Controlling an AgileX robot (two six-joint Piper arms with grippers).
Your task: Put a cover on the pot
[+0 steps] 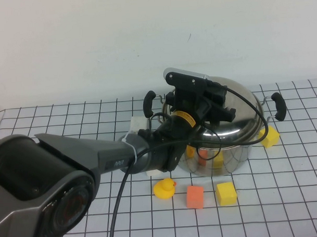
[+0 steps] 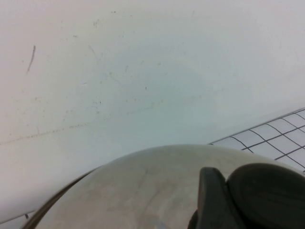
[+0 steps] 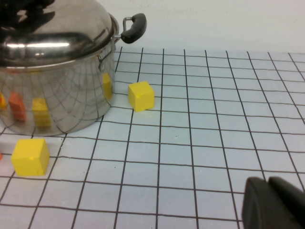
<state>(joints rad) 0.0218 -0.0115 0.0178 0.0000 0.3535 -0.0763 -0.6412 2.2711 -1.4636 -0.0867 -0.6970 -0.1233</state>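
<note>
Overhead, left gripper [image 1: 213,107] above domed steel lid [image 1: 241,113] on shiny pot [image 1: 222,155], jaws unclear, right gripper [image 3: 274,205] about as high as the left.

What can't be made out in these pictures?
- Lid knob: high view, hidden behind the left gripper.
- Left gripper's grip: left wrist view cuts it off at the bottom edge.
- Right gripper: only a dark corner in its own view; absent from the high view.
- Inside of the pot: covered by the lid.
</note>
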